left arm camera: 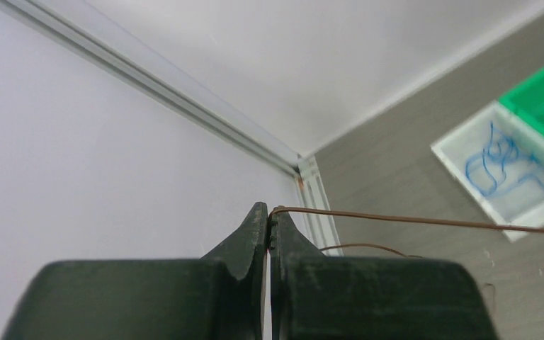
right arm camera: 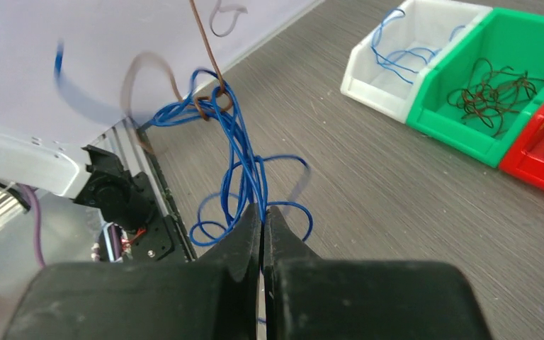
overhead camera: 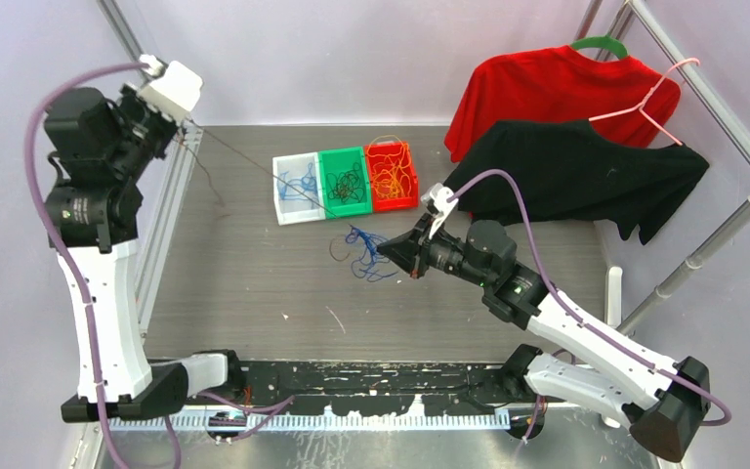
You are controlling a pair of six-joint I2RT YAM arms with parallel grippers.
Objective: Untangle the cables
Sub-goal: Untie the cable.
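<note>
While left gripper [left arm camera: 270,225] pinches brown cable [left arm camera: 425,220] taut over table [overhead camera: 244,283] far-left corner, right gripper [right arm camera: 263,216] clamps blue cable [right arm camera: 244,159] bundle near centre. 2 cables thin, light, floppy, snag-prone; brown hooks through blue loops; likely best hold: beside that crossing.

1 camera looks down from above and behind my 2 bases, taking in the whole table [overhead camera: 244,293]. My left wrist camera, far left, faces the far-left corner; my right wrist camera faces left, low and close. All 3 share the white bin [right arm camera: 379,88].

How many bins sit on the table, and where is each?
3, in a row far across the table: white bin left, green bin middle, red bin right.
</note>
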